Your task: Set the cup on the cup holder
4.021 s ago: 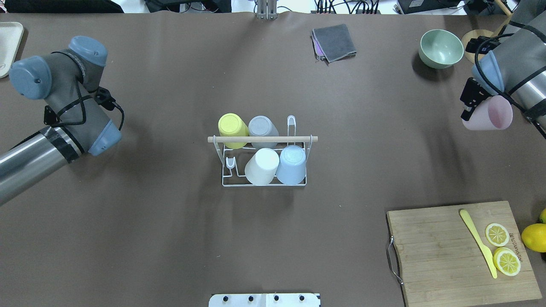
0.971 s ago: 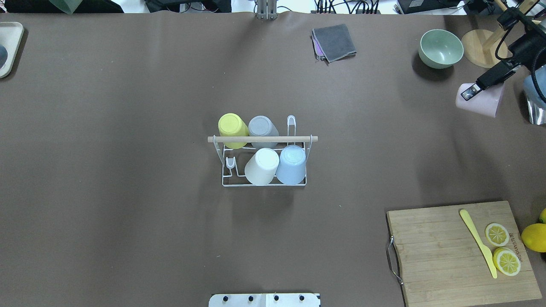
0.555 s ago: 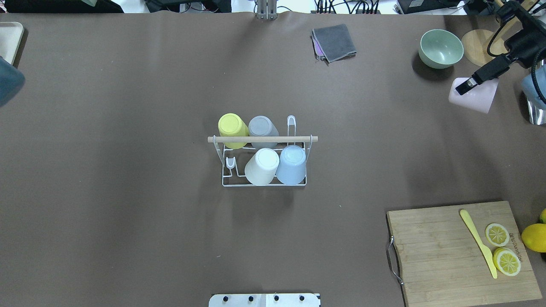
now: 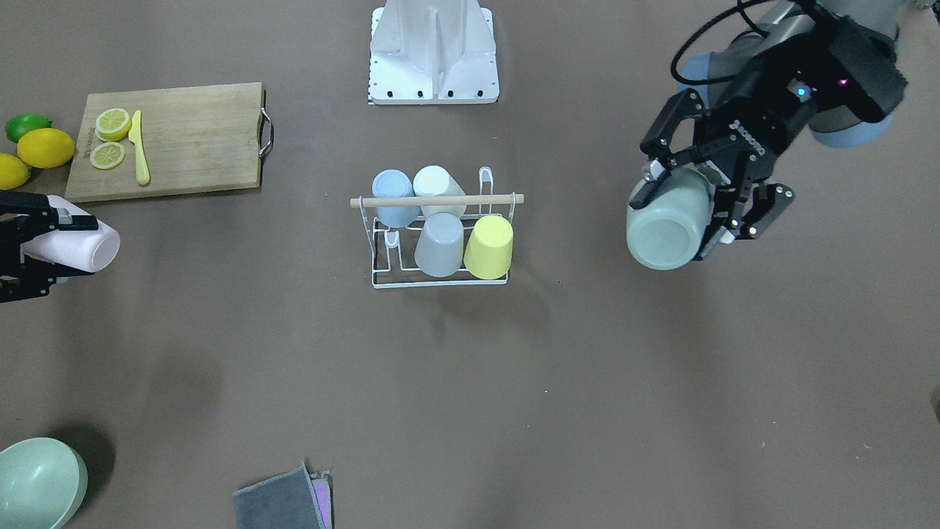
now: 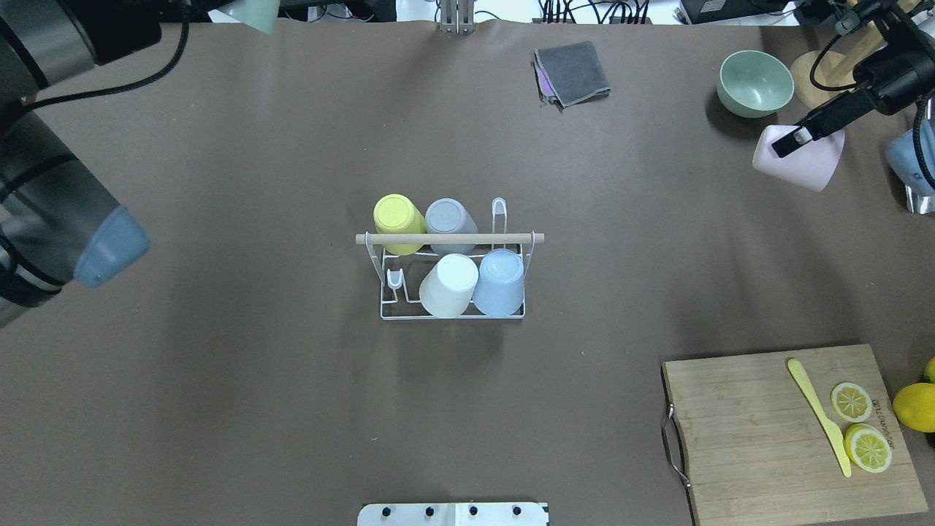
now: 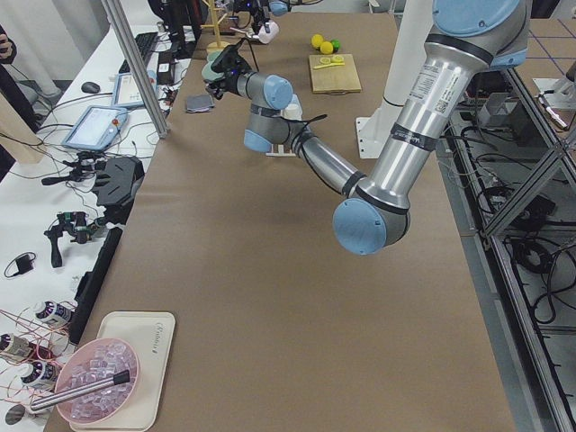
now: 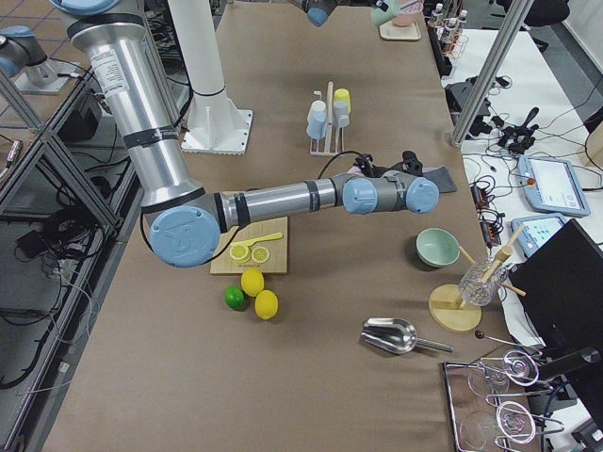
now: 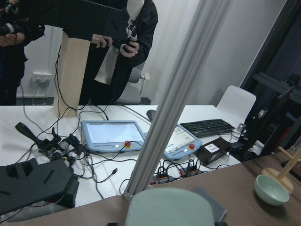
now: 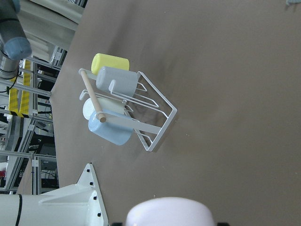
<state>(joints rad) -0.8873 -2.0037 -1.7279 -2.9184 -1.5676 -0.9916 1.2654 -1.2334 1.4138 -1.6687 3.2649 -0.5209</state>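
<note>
Four cups, yellow (image 4: 490, 247), grey (image 4: 440, 244), blue (image 4: 393, 197) and white (image 4: 439, 189), sit upside down on the cup holder (image 4: 485, 198) at mid-table. Two prongs (image 5: 498, 212) stand free. Left gripper (image 4: 687, 213) is clamped on a green cup (image 4: 661, 239) lifted off the table, bottom toward the front camera, well apart from the holder on the robot's left. Right gripper (image 4: 51, 248) grips a pink cup (image 4: 92, 246) on its side, far right, between bowl (image 4: 33, 481) and cutting board (image 4: 191, 139).

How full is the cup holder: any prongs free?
Partly full: on the cup holder sit a yellow cup, grey cup, white cup and blue cup, inverted; a rear prong and a front prong stand bare.
</note>
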